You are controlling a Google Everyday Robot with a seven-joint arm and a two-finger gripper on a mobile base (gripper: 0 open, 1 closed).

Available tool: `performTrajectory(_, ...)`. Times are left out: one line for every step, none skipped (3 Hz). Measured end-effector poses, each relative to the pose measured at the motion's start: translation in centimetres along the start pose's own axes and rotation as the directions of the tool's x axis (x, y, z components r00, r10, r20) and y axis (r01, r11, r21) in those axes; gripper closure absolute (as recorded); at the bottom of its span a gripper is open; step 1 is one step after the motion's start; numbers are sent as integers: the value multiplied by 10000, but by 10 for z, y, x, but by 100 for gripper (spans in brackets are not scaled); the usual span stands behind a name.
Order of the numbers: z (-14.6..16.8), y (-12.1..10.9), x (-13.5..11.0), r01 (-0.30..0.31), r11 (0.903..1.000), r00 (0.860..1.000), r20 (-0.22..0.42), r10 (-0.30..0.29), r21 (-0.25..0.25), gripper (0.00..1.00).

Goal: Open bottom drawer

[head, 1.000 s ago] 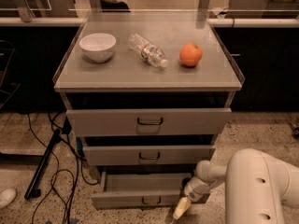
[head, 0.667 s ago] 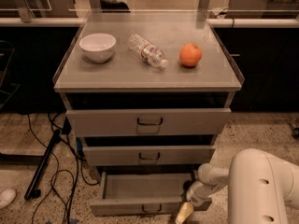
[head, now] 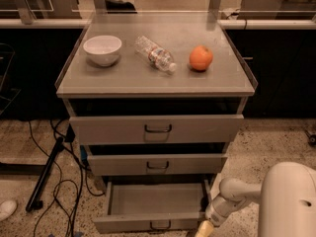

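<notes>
At the foot of the cabinet (head: 153, 90) the bottom drawer (head: 123, 224) stands pulled out, its grey tray showing. Just beside its right front corner hangs the gripper (head: 205, 228); its grip I cannot tell. Speckled floor (head: 249, 152) lies free at right

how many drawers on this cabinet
3: the top drawer just under the tabletop, the middle drawer below it, and the bottom drawer lowest, pulled out. The tool sits by its right front corner.
</notes>
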State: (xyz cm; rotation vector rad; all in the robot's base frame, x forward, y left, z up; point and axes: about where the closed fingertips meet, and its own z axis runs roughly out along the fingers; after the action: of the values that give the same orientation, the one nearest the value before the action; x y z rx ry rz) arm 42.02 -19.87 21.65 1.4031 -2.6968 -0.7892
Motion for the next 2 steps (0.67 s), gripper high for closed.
performTrajectory(-5, 14, 34, -304, 9991, 9985, -466, 291, -280, 0)
performTrajectory(-5, 14, 34, -305, 9991, 9985, -465, 292, -280, 0)
